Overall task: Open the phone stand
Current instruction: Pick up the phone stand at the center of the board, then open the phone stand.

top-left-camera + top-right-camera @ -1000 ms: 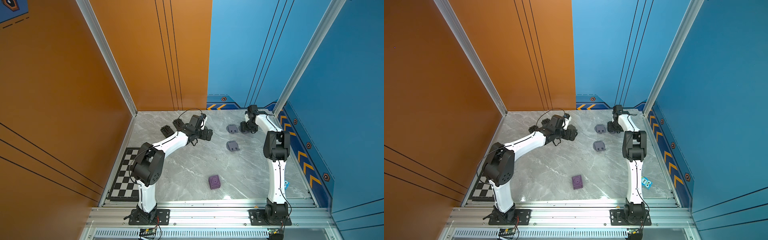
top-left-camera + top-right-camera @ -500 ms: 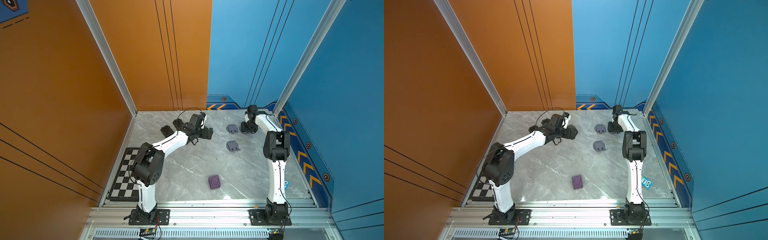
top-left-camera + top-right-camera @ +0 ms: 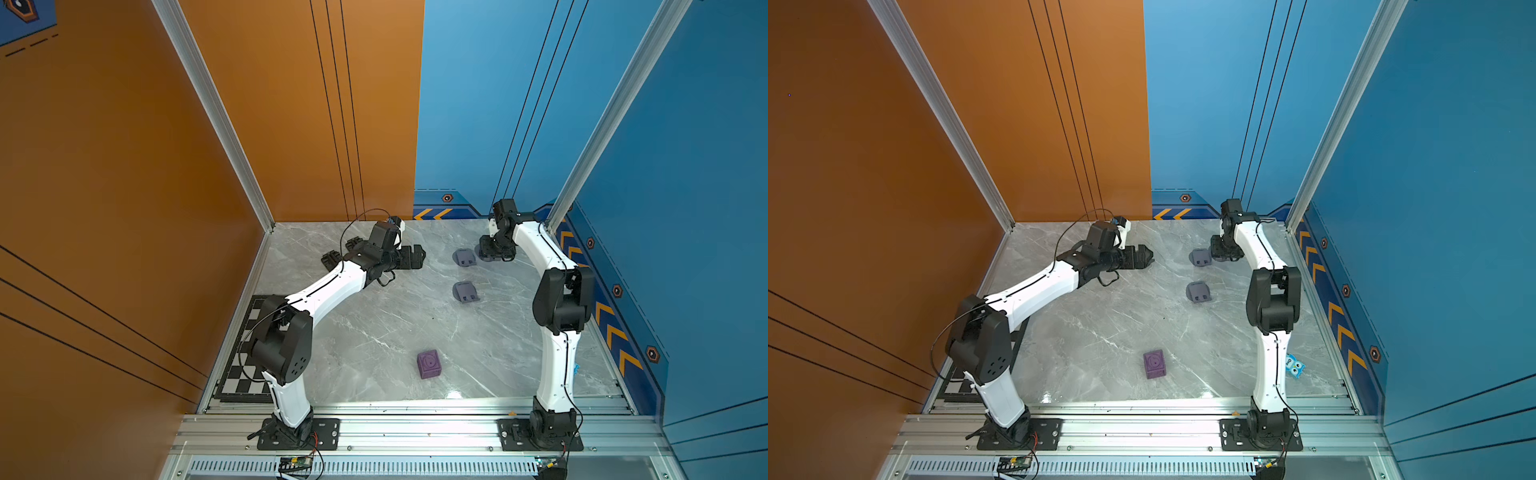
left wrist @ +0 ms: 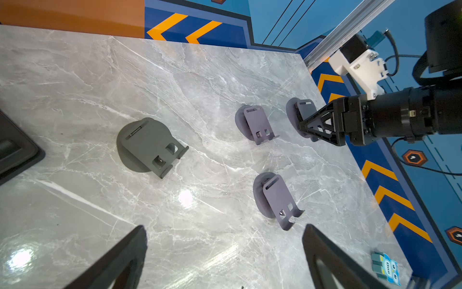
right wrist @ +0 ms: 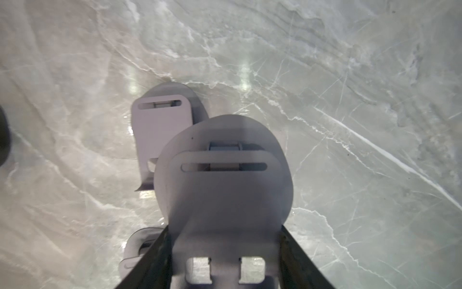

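3 other stands (image 4: 257, 123) lie near the phone stand (image 5: 225, 200) grasped by the right end effector (image 4: 306, 128); left end effector (image 4: 225, 227) gapes empty.

Marble-look desk (image 4: 75, 75), grey, polished and glossy, mirroring lamp glare. Smooth matt lilac-grey phone stand (image 5: 225, 200), plastic-looking sheet. Matt dark grey phone stand (image 4: 147, 142), with a metal-looking hinge pin. Matt purple cube (image 3: 428, 364). Bare brushed-aluminium frame rail (image 3: 415, 428), slotted. Glossy white shell and matt black joints on the left arm (image 3: 332, 286).
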You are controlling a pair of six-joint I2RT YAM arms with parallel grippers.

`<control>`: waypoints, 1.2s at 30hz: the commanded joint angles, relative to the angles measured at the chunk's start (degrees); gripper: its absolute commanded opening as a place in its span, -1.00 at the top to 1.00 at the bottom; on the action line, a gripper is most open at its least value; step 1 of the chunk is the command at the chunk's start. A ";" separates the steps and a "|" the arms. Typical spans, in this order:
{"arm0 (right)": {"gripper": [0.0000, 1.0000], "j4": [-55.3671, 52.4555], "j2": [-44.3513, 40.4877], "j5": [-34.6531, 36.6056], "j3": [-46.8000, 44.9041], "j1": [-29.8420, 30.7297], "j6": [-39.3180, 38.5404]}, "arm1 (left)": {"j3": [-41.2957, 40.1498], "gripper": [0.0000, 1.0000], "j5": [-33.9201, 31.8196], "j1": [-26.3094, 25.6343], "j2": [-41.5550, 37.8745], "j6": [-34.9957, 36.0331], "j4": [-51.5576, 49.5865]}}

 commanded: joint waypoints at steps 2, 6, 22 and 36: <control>0.53 -1.75 -5.31 -4.73 -2.81 3.85 3.53 | -1.93 -0.97 7.87 0.66 -2.55 -0.45 -0.98; 0.54 -1.85 -9.31 -4.79 -5.08 10.49 4.76 | -2.06 -0.97 13.21 1.11 -2.58 1.47 -0.98; 0.55 12.08 -24.45 -7.02 -22.86 20.47 15.55 | -13.01 -0.83 29.18 6.51 -3.41 -7.26 16.09; 0.54 16.92 -27.83 -9.29 -27.93 23.80 18.57 | -15.07 -0.78 32.73 6.20 -2.66 -8.33 18.75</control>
